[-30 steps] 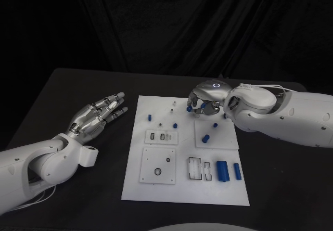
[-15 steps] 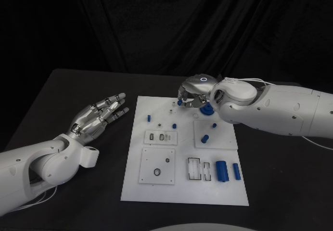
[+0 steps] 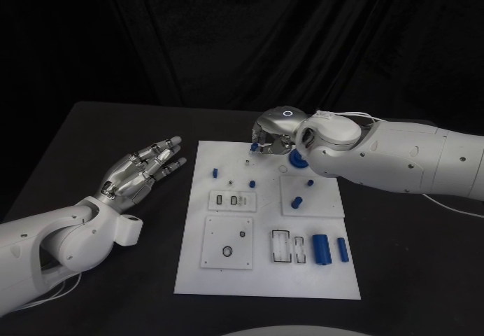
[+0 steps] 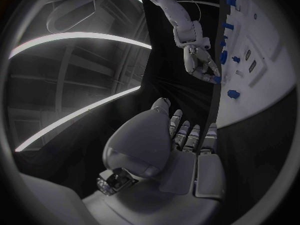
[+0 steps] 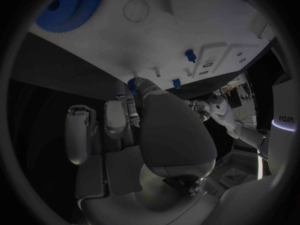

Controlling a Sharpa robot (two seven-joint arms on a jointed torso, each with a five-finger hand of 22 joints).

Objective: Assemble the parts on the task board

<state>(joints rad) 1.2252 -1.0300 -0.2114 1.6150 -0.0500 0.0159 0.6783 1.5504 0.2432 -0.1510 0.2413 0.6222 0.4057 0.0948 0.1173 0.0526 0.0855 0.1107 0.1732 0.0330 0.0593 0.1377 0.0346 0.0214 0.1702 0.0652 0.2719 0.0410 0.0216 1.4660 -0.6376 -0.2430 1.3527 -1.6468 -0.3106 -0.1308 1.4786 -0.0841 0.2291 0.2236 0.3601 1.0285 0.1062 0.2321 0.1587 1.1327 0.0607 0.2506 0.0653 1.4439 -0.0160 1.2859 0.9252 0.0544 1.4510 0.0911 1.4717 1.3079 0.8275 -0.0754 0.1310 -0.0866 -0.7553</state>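
- Task board [image 3: 267,276], a white plate, lies in the middle of the black bench [image 3: 81,147] in the head view, running from just above centre down toward the lower middle of the frame.
- Left hand [image 3: 141,171] sits at the left of the frame, off the board's left edge, palm turned down and in toward the board with fingers extended and nothing in it; the left wrist view [image 4: 181,140] shows the same flat, released fingers.
- Blue peg [image 3: 214,171] stands near the board's upper left corner, apart from both hands.
- Small blue part [image 3: 251,148] sits at the board's upper edge, pinched at the tips of the right hand; in the right wrist view [image 5: 132,84] it shows at the fingertips against the white plate.
- Right hand [image 3: 274,136] hangs over the board's upper middle, its fingers curled down round that part.
- Blue gear [image 3: 296,160] lies on the board just right of the right hand, partly hidden by the arm; the right wrist view [image 5: 69,7] shows its toothed rim.
- Two blue cylinders [image 3: 322,248] lie side by side at the board's lower right.
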